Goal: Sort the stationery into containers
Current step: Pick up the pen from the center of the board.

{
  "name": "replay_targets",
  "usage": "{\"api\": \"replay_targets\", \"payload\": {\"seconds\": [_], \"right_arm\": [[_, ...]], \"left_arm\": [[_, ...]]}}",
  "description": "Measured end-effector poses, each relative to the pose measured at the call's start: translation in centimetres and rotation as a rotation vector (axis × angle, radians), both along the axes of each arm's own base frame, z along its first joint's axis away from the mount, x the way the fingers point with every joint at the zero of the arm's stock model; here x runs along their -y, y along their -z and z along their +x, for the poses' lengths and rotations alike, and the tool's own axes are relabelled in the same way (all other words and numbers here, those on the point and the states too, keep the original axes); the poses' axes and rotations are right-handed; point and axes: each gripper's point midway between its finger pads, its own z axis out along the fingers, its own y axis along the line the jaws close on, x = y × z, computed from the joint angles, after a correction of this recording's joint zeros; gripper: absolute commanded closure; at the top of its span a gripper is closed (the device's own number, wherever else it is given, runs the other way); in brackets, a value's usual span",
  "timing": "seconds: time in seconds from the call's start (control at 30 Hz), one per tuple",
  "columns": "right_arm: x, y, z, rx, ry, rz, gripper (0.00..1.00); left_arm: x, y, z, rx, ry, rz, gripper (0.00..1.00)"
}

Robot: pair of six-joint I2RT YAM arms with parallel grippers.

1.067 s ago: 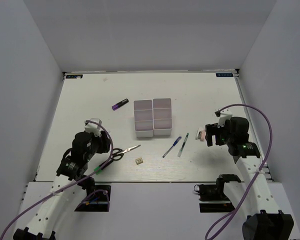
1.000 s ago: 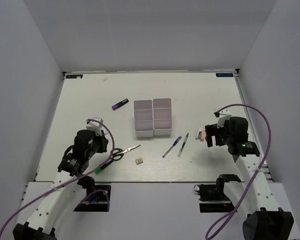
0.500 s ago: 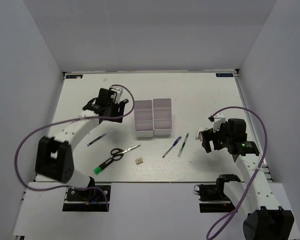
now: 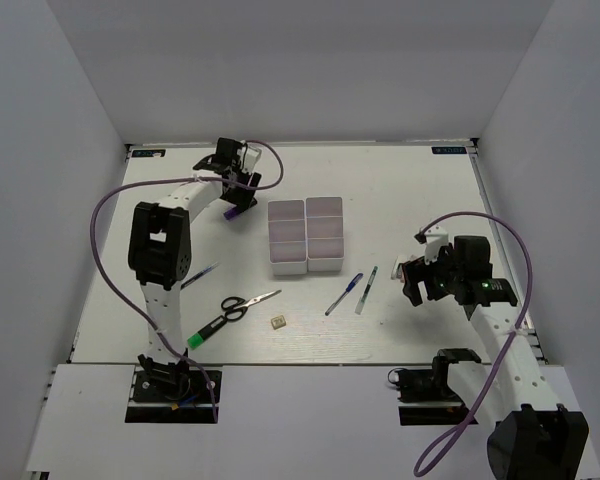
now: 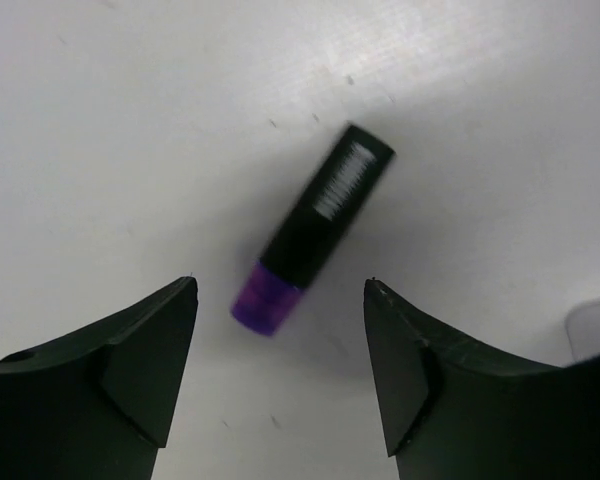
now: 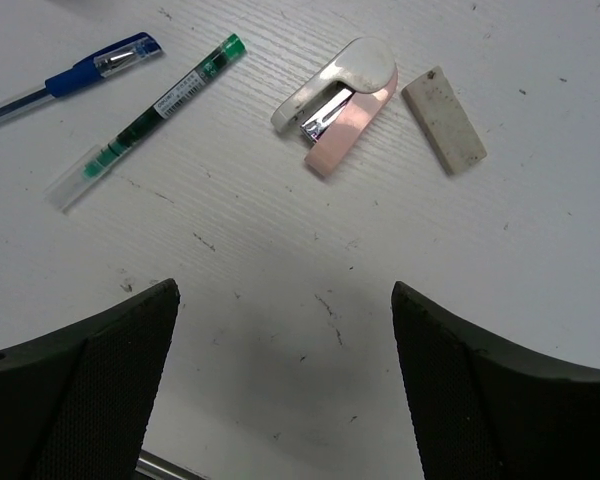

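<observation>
The purple marker (image 5: 315, 225), black body with a purple cap, lies on the table just ahead of my open left gripper (image 5: 280, 290), with the cap between the fingertips. In the top view that gripper (image 4: 240, 192) hovers over the marker (image 4: 235, 212), left of the white containers (image 4: 305, 236). My right gripper (image 6: 284, 290) is open and empty over bare table. Ahead of it lie a pink-and-white mini stapler (image 6: 335, 100), the white eraser (image 6: 443, 133), the blue pen (image 6: 80, 75) and the dark slim pen (image 6: 145, 120). The scissors (image 4: 242, 303) and beige block (image 4: 278, 322) lie at the near left.
A green-capped marker (image 4: 202, 332) lies beside the scissors, and another blue pen (image 4: 200, 276) lies left of them. In the top view the right gripper (image 4: 412, 278) stands right of the two pens (image 4: 355, 291). White walls enclose the table.
My left arm has swung from the near left out to the far side and now hovers over the purple marker. My right gripper has shifted slightly toward the near edge.
</observation>
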Motion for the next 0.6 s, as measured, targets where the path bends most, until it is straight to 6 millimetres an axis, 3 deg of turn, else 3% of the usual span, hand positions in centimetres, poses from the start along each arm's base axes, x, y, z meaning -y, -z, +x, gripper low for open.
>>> {"api": "replay_targets", "payload": {"seconds": [0.1,0.23,0.4,0.6], "right_arm": [[0.0,0.3,-0.1,-0.025,0.000,-0.002,0.12],[0.1,0.9,-0.2,-0.057,0.002,-0.008,0.10],[0.2,1.3,-0.2,-0.075,0.007,-0.015,0.10],[0.4,1.2,-0.2,-0.074,0.012,-0.021,0.10]], "left_arm": [[-0.4,0.0,2.4,0.033,0.005,0.000,0.20],[-0.9,1.4,3.2,0.017,0.013,0.000,0.22],[-0.3,3.4,2.8,-0.027,0.047,-0.012,0.28],[0.7,3.6,2.3,-0.047,0.088,-0.048,0.31]]}}
